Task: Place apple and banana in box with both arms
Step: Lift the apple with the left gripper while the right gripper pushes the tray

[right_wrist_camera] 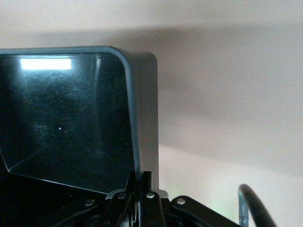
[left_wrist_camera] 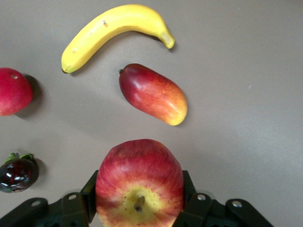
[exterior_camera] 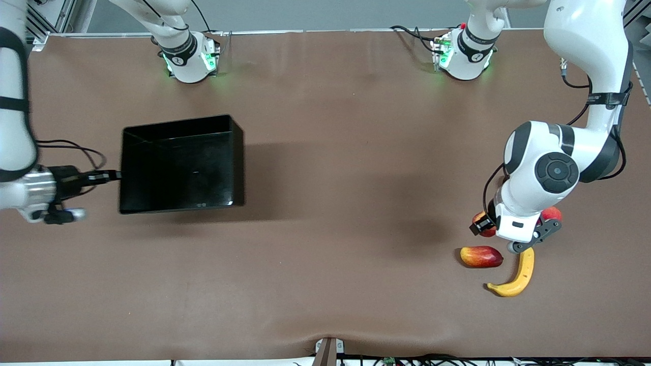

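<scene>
Starting at the right arm's end of the table, I have the right gripper (exterior_camera: 104, 176) pinched tight on the wall of the box (exterior_camera: 180, 163), its fingers together over the rim at the short side. In the right wrist view the rim (right_wrist_camera: 132, 137) runs straight into the closed fingers. The box looks empty, rigid and light, but its plastic wall is thin and slick, so I judge a one-sided pinch could let it swing or slip if I drag it quickly.

Across the bare brown table (exterior_camera: 346, 203), at the left arm's end, the left gripper (left_wrist_camera: 138, 201) is clamped on the apple (left_wrist_camera: 139, 184), one finger on each flank, stem dimple facing the wrist camera. The apple is firm, round and smooth; a hold across its widest part should keep it from rolling out.

The mango (exterior_camera: 481, 256) lies nearer the front camera than the held apple, with the banana (exterior_camera: 516, 277) just beside it, not touching. The banana is long and curved; I would take it across the middle, where it balances. A second red fruit (left_wrist_camera: 12, 92) and a small dark fruit (left_wrist_camera: 18, 172) sit near the gripper.
</scene>
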### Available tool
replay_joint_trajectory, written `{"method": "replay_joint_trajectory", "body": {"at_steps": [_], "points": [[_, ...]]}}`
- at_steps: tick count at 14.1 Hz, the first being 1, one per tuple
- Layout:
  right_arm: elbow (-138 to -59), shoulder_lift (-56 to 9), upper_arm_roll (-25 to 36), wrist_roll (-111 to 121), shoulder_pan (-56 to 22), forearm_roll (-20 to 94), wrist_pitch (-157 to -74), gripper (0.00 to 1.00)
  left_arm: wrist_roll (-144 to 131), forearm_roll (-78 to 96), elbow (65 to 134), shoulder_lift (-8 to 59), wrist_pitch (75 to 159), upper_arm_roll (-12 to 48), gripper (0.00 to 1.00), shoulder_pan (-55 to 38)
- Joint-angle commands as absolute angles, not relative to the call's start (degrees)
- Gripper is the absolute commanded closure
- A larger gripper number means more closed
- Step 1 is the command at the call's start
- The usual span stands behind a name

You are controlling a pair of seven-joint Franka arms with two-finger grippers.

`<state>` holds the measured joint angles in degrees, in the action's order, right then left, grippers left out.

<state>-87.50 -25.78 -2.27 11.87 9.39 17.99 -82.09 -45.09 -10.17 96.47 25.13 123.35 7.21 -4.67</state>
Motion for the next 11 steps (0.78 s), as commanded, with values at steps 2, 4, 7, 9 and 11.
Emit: {"method": "replay_joint_trajectory", "body": {"at_steps": [2,4,7,9,11], "points": [[-87.54,-25.05,-1.85,5.64,3.62,25.47,-82.0,1.0,-46.06,-11.6,95.71,22.59,122.34,7.91,1.0,-6.5],[-87.63,-24.96,-1.85,-2.42,-0.77,26.28,-84.8,1.0,-46.14,-11.6,95.8,21.71,121.73,9.22,1.0,-6.68],[-87.8,-25.22,-1.85,-8.07,-6.14,26.45,-89.46,1.0,-46.32,-11.6,95.71,20.75,119.27,11.33,1.0,-6.5],[-87.8,-25.57,-1.85,-11.76,-10.17,26.54,-92.97,1.0,-46.41,-11.6,95.8,20.13,117.44,11.95,1.0,-6.59],[-87.72,-26.54,-1.85,-17.37,-14.48,26.54,-97.1,1.0,-46.4,-11.08,95.71,18.99,115.06,13.44,1.0,-6.5]]}}
